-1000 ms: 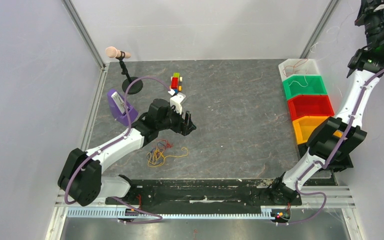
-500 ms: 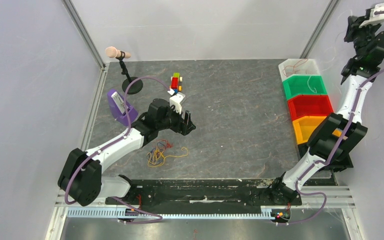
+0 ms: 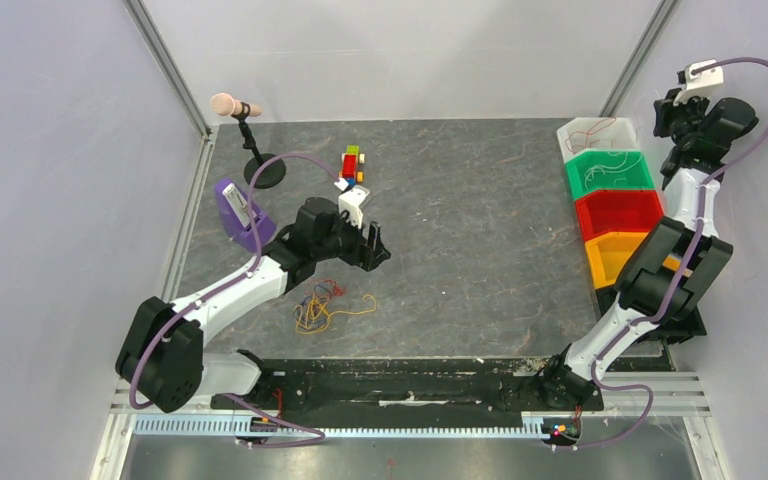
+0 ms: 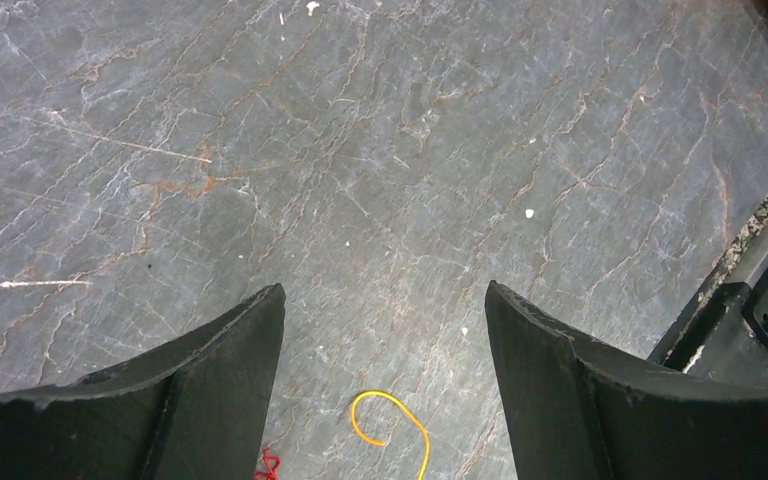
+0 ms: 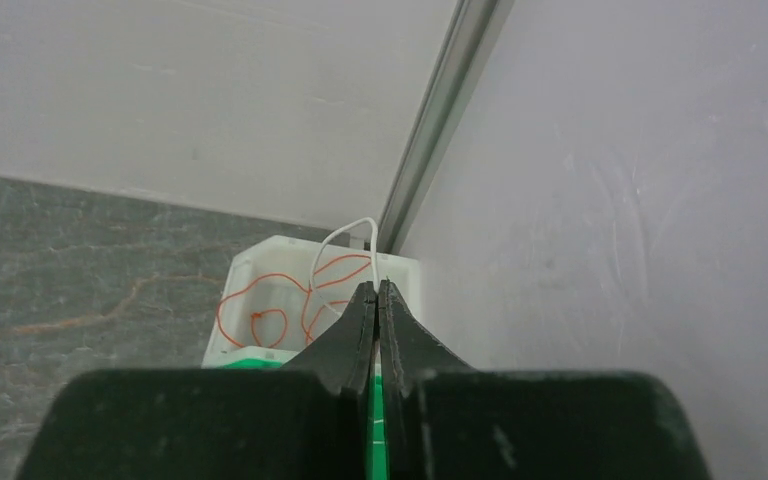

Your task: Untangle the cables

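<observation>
On your grey marbled bench (image 3: 480, 230), a pink-headed microphone (image 3: 228, 104) sits tilted on a black stand with a round base, at the far left corner. Just nearer you stands a purple holder (image 3: 237, 210) with a pale slab in it. A small cluster of coloured toy blocks (image 3: 351, 163) lies toward the far middle. Along the right edge you have a row: white bin (image 3: 562, 140) farthest, then green bin (image 3: 610, 192), red bin (image 3: 620, 233), yellow bin (image 3: 594, 262).
</observation>
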Robot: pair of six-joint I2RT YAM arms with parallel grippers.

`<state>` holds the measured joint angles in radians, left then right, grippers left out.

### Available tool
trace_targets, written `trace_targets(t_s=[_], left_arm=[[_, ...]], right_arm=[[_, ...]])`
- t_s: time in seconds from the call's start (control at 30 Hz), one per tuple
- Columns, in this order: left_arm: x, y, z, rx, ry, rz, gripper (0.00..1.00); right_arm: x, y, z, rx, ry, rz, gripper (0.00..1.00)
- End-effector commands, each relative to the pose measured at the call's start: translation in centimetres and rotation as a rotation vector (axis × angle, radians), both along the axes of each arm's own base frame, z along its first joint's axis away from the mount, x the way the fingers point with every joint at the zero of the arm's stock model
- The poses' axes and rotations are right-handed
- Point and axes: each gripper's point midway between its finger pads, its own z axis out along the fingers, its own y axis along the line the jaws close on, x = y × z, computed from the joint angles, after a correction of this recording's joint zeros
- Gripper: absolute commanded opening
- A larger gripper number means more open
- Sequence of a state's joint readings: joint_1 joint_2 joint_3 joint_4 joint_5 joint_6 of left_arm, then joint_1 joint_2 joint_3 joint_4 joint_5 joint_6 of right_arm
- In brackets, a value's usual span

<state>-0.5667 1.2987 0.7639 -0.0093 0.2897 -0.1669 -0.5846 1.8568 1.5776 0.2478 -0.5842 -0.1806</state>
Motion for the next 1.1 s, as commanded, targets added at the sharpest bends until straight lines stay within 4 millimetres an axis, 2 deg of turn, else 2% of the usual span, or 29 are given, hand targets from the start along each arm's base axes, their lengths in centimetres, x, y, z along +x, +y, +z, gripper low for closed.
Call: trace_targets(t_s=[0.0,0.13,0.2,0.4,0.5,0.67,0.8,0.93,1.07], left_arm=[[-0.2,0.4,0.5,-0.024,0.018,0.031,0.80],[-0.2,0.7,0.2,-0.021,0.024,0.037,0.80],[-0.3,0.9,0.0,-0.020,0.028,0.039,0.80],[-0.2,1.1,-0.5,-0.018,0.043,0.051,0.80],[-0.2,1.4,-0.5,-0.019,0.046,0.057,0.80],[-0.2,2.2,-0.4,-0.006,0.048,0.072,0.80],[-0.2,2.6,-0.4,-0.003,0.047,0.077,0.80],[-0.2,2.6,-0.4,-0.008,0.049,0.076,0.80],[-0.3,2.5,-0.5,-0.013,0.050,0.074,0.80]], right_arm=[[0.4,-1.4,-1.3,-0.110,0.028,-0.033,0.00],[1.3,-2.5,-3.4,-0.125,0.065,-0.051,0.00],[2.1,-2.3,-4.5,-0.129,0.092,-0.041,0.00],[3.8,0.4,-9.6,-0.127,0.189,0.015,0.00],[4.0,0.9,-12.6,-0.104,0.246,0.018,0.00],[3.0,1.0,-17.6,-0.055,0.371,0.005,0.00],[0.2,2.4,-20.2,-0.048,0.448,0.055,0.00],[-2.2,3.2,-19.4,-0.054,0.437,0.090,0.00],[-3.3,3.0,-17.6,-0.046,0.406,0.087,0.00]])
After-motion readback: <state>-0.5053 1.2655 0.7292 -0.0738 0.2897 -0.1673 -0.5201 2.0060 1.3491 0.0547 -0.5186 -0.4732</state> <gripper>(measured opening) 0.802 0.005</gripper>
